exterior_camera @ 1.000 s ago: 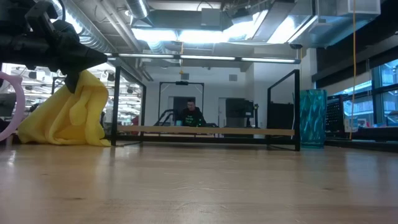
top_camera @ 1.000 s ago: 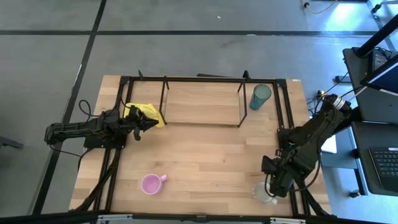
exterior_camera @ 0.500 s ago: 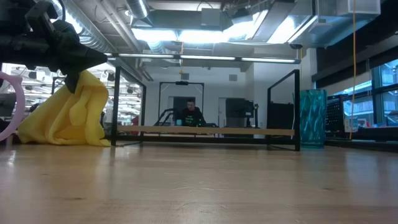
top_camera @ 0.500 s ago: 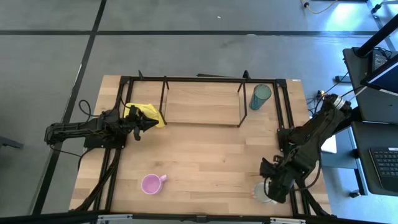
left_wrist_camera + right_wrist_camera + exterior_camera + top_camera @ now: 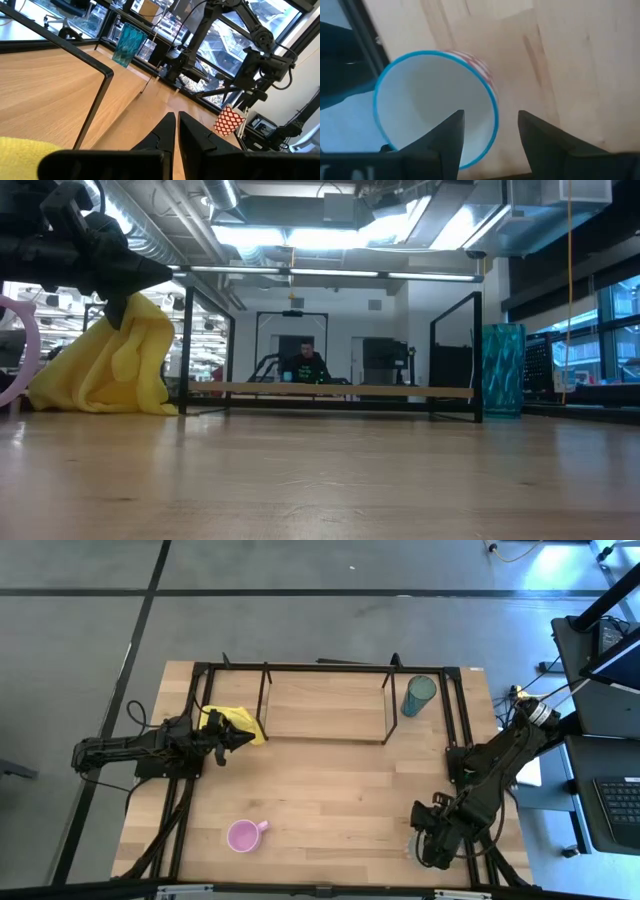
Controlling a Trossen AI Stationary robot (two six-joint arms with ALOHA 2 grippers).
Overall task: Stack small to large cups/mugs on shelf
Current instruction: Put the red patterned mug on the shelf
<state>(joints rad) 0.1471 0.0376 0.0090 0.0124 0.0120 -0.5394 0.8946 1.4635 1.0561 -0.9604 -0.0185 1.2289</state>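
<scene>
Since a second ago the right end effector [image 5: 428, 845] has crept left over the white mug [image 5: 437, 105], fingers spread around its rim. Left end effector [image 5: 240, 736] waits clenched beside the yellow cloth [image 5: 240, 722]. Nothing stands on the shelf [image 5: 325, 705] yet: pink mug [image 5: 243, 835] near-left on the bench, tumbler [image 5: 419, 695] just right of the shelf.

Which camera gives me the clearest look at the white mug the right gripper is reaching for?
The right wrist view: the white mug fills it, open mouth up, with the right gripper open astride its rim. The high view shows only a sliver of it beneath the arm. The left wrist view catches its red-patterned side far off. The low view misses it.
</scene>
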